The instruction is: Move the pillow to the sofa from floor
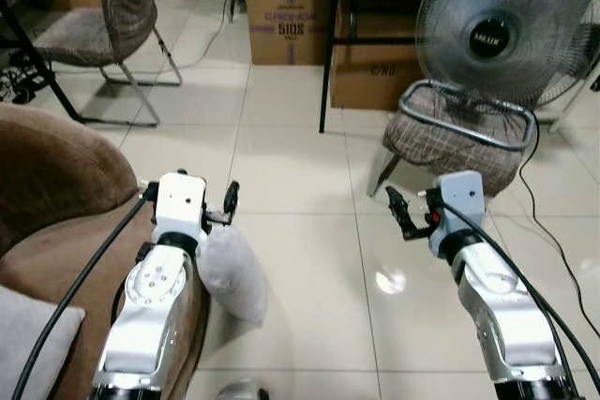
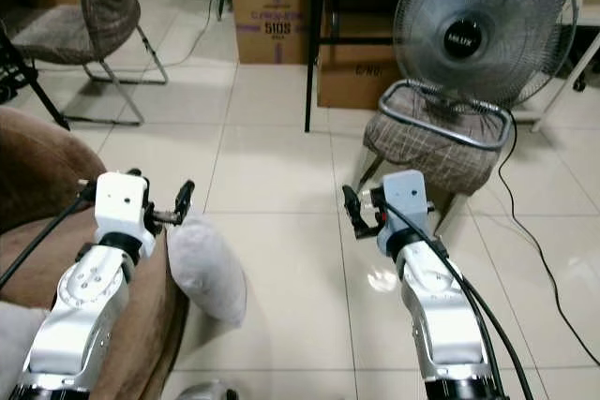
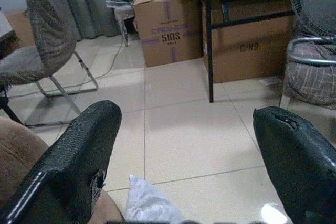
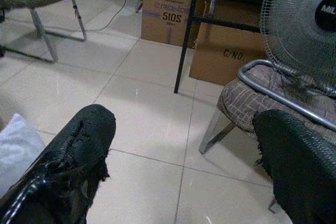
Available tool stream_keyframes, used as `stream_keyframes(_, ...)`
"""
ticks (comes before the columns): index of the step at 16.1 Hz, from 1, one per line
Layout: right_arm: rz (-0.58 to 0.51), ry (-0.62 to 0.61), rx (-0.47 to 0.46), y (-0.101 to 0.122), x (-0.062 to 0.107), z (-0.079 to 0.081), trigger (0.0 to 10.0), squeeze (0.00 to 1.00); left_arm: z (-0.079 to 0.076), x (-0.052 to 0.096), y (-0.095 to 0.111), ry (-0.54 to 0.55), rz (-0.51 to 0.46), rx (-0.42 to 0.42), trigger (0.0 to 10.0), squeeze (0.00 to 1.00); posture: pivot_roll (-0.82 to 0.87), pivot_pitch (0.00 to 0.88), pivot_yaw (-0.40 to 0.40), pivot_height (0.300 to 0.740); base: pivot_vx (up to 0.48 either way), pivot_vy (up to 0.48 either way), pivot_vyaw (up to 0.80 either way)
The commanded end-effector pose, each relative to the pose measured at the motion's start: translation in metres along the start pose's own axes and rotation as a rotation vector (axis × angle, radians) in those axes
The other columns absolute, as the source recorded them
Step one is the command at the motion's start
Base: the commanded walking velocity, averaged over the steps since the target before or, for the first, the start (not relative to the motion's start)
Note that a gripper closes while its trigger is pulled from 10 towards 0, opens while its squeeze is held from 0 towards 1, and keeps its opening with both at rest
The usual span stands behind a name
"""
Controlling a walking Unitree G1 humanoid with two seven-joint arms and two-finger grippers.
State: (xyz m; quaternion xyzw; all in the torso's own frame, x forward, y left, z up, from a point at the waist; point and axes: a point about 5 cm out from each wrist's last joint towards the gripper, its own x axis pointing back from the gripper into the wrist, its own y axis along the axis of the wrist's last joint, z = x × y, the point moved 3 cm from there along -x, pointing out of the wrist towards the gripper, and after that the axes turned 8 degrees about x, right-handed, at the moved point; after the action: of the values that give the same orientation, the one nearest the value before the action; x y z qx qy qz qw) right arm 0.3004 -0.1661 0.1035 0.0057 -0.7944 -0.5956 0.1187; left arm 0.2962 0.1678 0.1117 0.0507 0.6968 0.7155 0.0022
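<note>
My left pincer (image 1: 218, 201), its textured black fingers spread apart, hovers well above the pillow (image 1: 232, 272), a soft pale-grey lump on glossy tile floor (image 1: 300, 231) against the brown plush sofa (image 1: 56, 185). My right pincer (image 1: 405, 211), likewise spread, holds nothing near the checked chair (image 1: 455, 142).

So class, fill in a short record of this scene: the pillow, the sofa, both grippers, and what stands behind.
pillow: pale grey pillow on the tiled floor, leaning against the sofa's side
sofa: brown sofa at the robot's left
left gripper: left gripper open, above the pillow
right gripper: right gripper open, over bare tiles
behind: fan on a checked chair
</note>
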Motion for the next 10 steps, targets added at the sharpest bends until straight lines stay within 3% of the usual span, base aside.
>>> stream_keyframes(1,-0.01,0.022,0.042,0.0033,-0.0009,0.0046,10.0,0.0,0.0029,0.0008,0.0011,0.019,-0.006,-0.007,10.0,0.51,0.07,0.0,-0.008,0.74,0.0,-0.48,0.8)
stream_keyframes(10,0.004,0.02,0.037,0.0007,-0.0029,0.0057,10.0,0.0,0.0028,0.0012,0.0009,0.026,-0.005,-0.004,10.0,0.51,0.07,0.0,-0.007,0.74,0.0,-0.48,0.8)
